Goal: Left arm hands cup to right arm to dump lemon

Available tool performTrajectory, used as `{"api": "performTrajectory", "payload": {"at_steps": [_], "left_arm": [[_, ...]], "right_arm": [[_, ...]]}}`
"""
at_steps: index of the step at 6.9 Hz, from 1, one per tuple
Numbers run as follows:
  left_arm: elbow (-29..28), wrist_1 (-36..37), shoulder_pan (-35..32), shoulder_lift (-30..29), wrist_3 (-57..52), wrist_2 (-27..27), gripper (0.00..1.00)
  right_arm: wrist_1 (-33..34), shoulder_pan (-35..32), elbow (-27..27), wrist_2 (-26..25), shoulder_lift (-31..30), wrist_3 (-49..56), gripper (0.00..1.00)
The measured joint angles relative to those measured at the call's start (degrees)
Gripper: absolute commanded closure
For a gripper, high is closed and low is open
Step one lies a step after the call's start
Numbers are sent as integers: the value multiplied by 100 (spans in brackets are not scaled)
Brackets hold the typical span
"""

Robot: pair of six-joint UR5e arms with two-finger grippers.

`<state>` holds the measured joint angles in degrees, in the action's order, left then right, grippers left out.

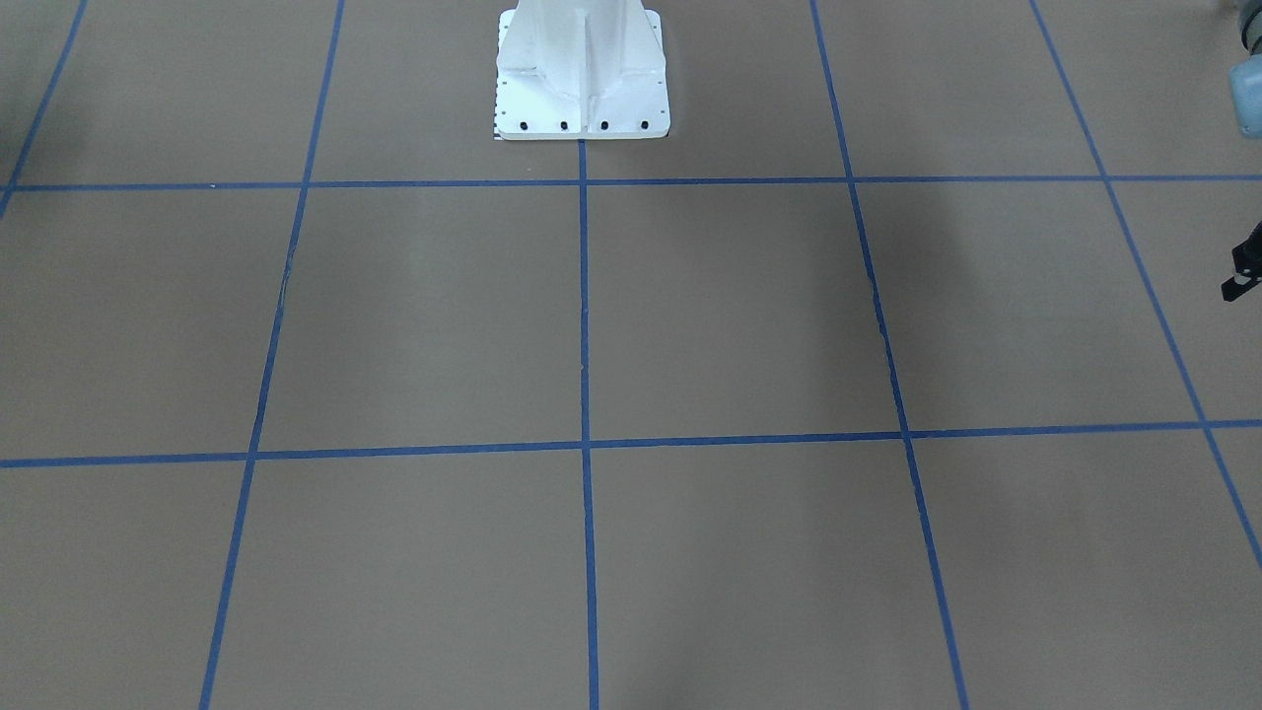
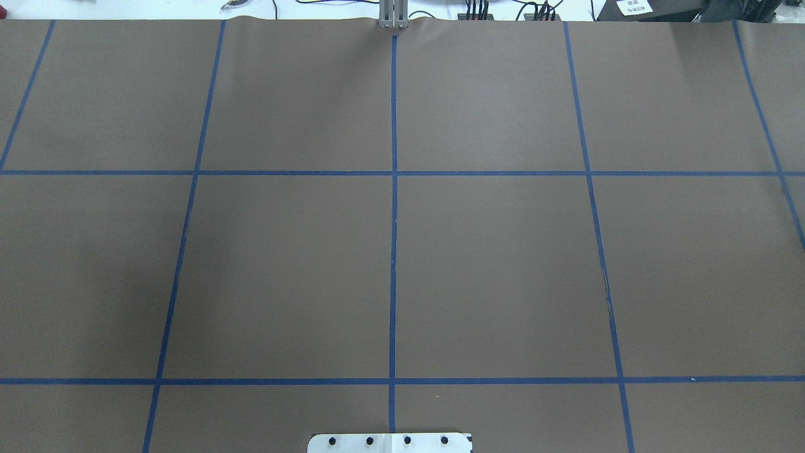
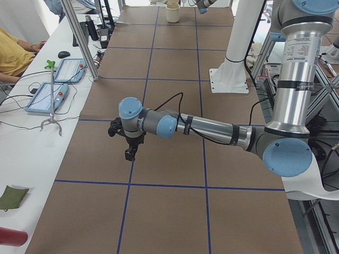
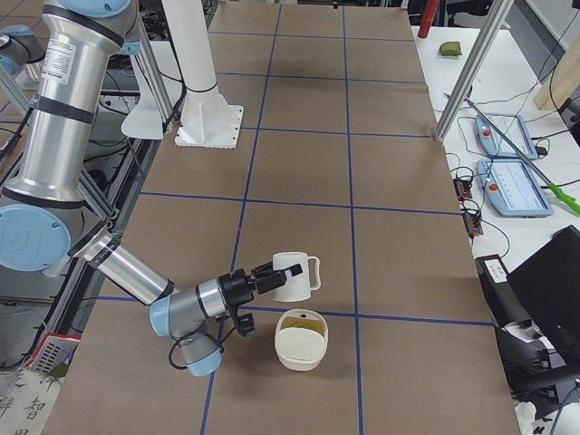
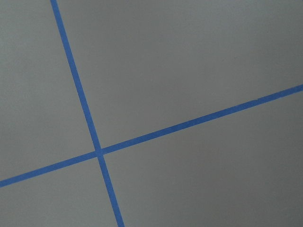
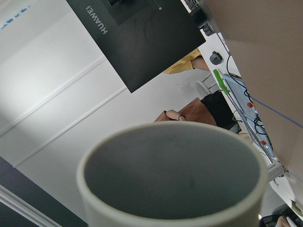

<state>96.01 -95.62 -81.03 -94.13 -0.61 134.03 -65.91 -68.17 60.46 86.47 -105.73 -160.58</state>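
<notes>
The white cup point(image 4: 293, 277) hangs in the air at the tip of my right gripper point(image 4: 265, 280), the near arm in the exterior right view. It hangs just above and behind a cream bowl point(image 4: 301, 349). No lemon shows inside that bowl. The lower middle of the right wrist view is filled by the cup's grey inside point(image 6: 170, 175), which looks empty; no fingers show there, so I cannot tell the grip. My left gripper point(image 3: 130, 154) points down above the table at its left end, away from the cup. Only its edge point(image 1: 1240, 278) shows in the front view.
The white robot pedestal point(image 1: 582, 89) stands at the table's middle rear edge point(image 2: 390, 442). Aluminium posts point(image 4: 471, 72) and teach pendants point(image 4: 512, 186) line the operators' side. A seated person in yellow point(image 3: 13, 53) is beside the table. Blue tape lines grid the brown tabletop.
</notes>
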Motion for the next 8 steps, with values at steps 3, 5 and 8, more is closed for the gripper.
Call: {"api": "performTrajectory", "payload": {"at_steps": [3,5,8], "left_arm": [[-25,8,0,6,1,-6,0],[-42,9,1,5,-1,-8,0],[-47,9,14,0,5,-9,0]], "right_arm": [[92,-7,15,738,-100,2580,100],[218,-24,22,1221,-126,4320,100],[982,-565,210,2401,-145,7432,100]]}}
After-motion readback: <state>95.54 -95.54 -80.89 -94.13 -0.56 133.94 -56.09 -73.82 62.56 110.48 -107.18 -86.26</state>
